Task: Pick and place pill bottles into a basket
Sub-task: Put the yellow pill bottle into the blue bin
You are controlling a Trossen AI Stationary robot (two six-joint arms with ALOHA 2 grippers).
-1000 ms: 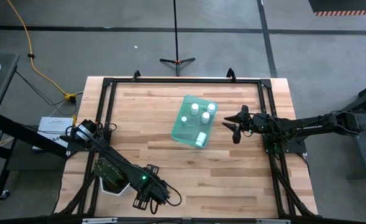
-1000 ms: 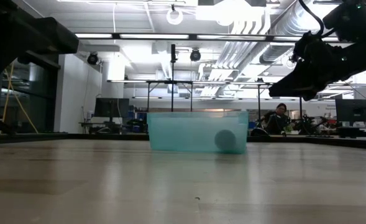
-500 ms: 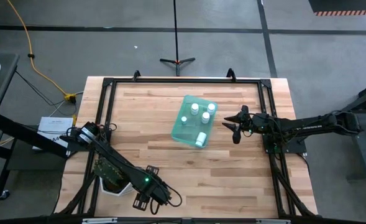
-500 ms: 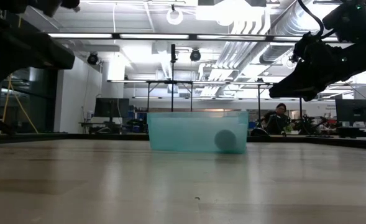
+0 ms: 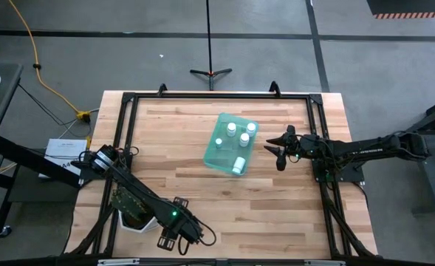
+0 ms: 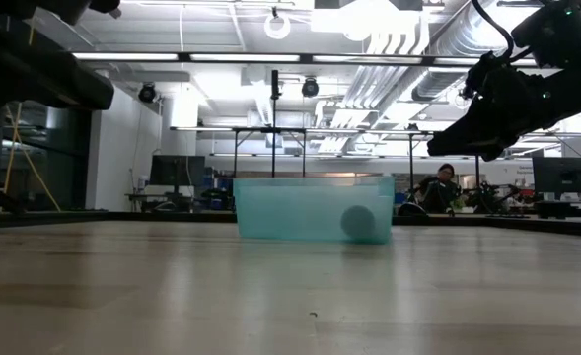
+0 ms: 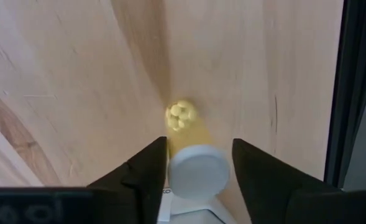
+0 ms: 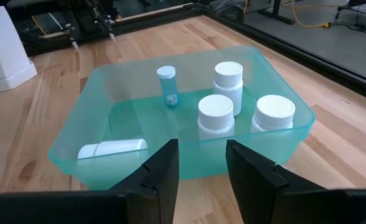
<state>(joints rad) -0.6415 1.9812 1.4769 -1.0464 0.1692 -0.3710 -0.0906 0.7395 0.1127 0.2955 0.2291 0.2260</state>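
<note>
A pill bottle (image 7: 192,140) with a white cap and a clear yellow body, pills at its far end, sits on the wood near the table's near edge. It seems to stand upright. My left gripper (image 7: 199,142) points down over it and is shut on it; the high view shows that gripper (image 5: 174,235) but not the bottle. The teal basket (image 5: 218,157) rests at mid-table and holds several pill bottles (image 8: 215,113); one of them (image 8: 111,148) lies on its side. My right gripper (image 8: 201,165) hovers open just to the right of the basket (image 8: 282,134). My left gripper has the bottle's white cap (image 7: 178,173) between its two fingers, one on each side of the cap. The fingers come from above, pointing down. The bottle's lower end with the pills (image 7: 181,115) is toward the table.
A white hexagonal pot (image 5: 132,216) stands under my left arm at the table's near left. A black frame rail (image 7: 356,93) runs close beside the left gripper. Bare wood lies between the basket and the near edge. A person sits in the room behind (image 6: 446,182).
My left arm has dipped slightly lower near the table's near edge. The basket, its bottles and my right arm have kept still.
</note>
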